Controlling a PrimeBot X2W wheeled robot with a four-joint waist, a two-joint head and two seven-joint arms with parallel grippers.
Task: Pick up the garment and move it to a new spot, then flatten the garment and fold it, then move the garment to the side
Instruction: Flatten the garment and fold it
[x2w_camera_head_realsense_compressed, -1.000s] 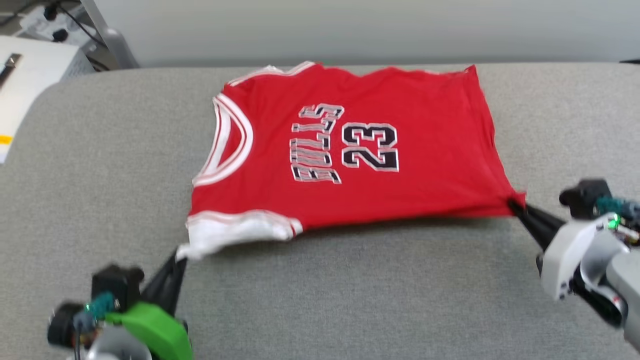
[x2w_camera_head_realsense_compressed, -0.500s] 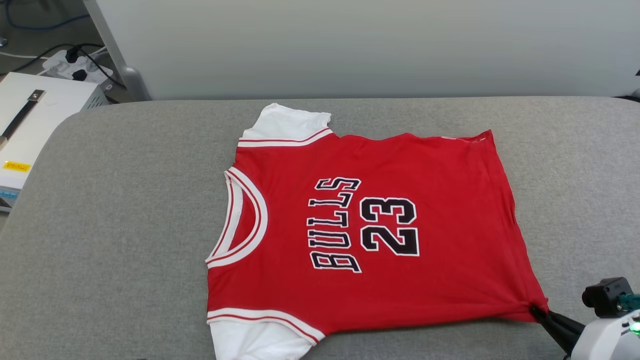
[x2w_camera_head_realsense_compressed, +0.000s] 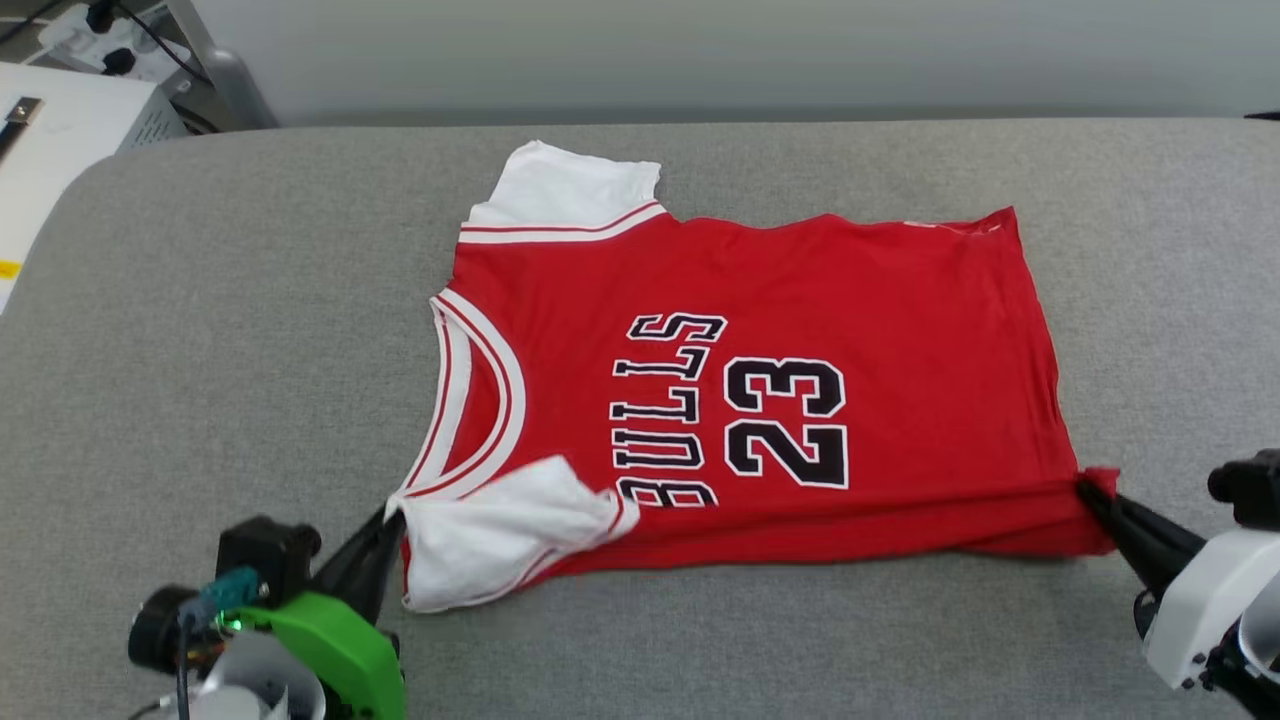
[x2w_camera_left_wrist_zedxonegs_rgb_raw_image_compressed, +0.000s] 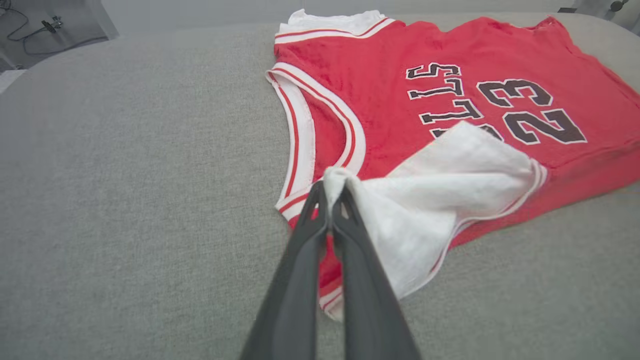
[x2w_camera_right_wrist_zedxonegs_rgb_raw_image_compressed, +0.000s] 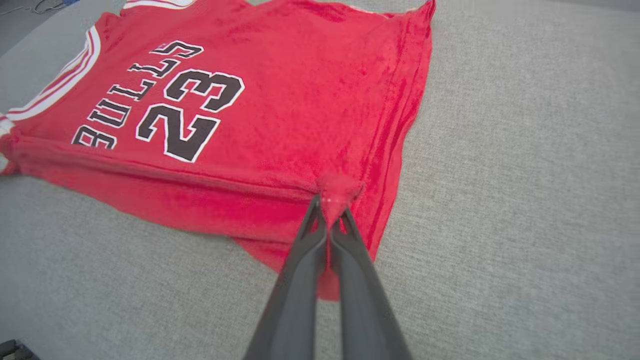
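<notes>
The garment (x2w_camera_head_realsense_compressed: 880, 300), a red jersey with white sleeves and black-and-white "BULLS 23", lies spread on the grey cushion, collar to the left. Its near edge is lifted and folded back over itself. My left gripper (x2w_camera_head_realsense_compressed: 392, 520) is shut on the near white sleeve (x2w_camera_left_wrist_zedxonegs_rgb_raw_image_compressed: 450, 175), which drapes over the lettering. My right gripper (x2w_camera_head_realsense_compressed: 1085, 490) is shut on the near hem corner (x2w_camera_right_wrist_zedxonegs_rgb_raw_image_compressed: 337, 187), bunched red fabric raised off the surface. The far white sleeve (x2w_camera_head_realsense_compressed: 560, 185) lies flat.
The grey cushioned surface (x2w_camera_head_realsense_compressed: 200, 350) stretches wide on all sides of the jersey, with a rounded far-left corner. A white box (x2w_camera_head_realsense_compressed: 50, 130) and cables sit beyond it at the upper left. A pale wall runs behind.
The head camera has shifted between frames. Both grippers keep their hold; the near edge and white sleeve have been carried away from me, over the jersey, forming a fold along the near side.
</notes>
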